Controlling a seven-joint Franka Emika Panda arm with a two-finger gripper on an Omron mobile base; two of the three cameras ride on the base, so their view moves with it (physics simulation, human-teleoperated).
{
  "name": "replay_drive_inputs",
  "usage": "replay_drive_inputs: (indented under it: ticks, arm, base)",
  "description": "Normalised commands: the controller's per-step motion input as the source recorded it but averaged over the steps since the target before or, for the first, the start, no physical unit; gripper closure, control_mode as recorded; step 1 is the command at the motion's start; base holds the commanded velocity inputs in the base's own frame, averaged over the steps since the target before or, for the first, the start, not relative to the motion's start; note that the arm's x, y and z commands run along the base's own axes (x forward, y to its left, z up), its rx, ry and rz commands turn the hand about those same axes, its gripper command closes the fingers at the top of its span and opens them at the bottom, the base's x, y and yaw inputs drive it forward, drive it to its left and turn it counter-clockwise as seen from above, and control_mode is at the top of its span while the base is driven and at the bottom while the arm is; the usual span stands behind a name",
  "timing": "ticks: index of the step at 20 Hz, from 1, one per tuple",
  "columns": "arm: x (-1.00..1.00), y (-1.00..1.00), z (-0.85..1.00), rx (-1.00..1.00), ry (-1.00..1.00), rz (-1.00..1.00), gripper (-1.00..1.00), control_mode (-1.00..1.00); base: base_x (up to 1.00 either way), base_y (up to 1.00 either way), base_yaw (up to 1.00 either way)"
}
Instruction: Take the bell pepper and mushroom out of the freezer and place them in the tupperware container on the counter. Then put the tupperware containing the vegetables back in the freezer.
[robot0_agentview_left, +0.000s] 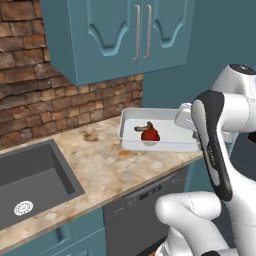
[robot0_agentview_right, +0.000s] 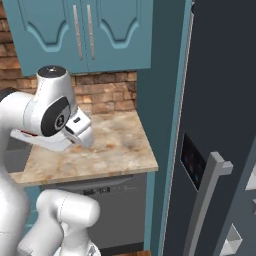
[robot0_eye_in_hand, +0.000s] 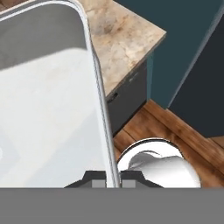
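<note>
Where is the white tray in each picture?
Left base view: the tray is in the middle, at the right end of the counter, with the red pepper and the mushroom inside.
Right base view: I can't pick out the tray; the arm covers that part of the counter.
Hand view: the tray takes up the left side, and its rim runs down between the gripper tips.
Shared landmark: the tan counter.

My robot arm (robot0_agentview_left: 215, 150) is glossy white, built of thick rounded links. I see dark grey bands at its joints, one round dark joint cap, and small dark fingertips (robot0_eye_in_hand: 98, 183).
</note>
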Motion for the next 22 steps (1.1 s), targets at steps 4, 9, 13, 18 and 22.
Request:
replay_drive_inputs:
  ticks: [4, 9, 13, 18, 22]
  arm:
    - [-0.97, 0.0, 0.71, 0.0, 0.0, 0.0, 1.0, -1.0]
    - [-0.9, 0.0, 0.66, 0.0, 0.0, 0.0, 1.0, -1.0]
    - [-0.78, 0.0, 0.55, 0.0, 0.0, 0.0, 1.0, -1.0]
    - [-0.33, -0.06, 0.21, -0.01, -0.01, -0.01, 1.0, -1.0]
    - [-0.28, -0.22, 0.0, -0.03, -0.14, -0.17, 1.0, -1.0]
  base:
    - [0.0, 0.0, 0.0]
    - [0.0, 0.0, 0.0]
    - [0.0, 0.0, 0.0]
    - [0.0, 0.0, 0.0]
    - [0.0, 0.0, 0.0]
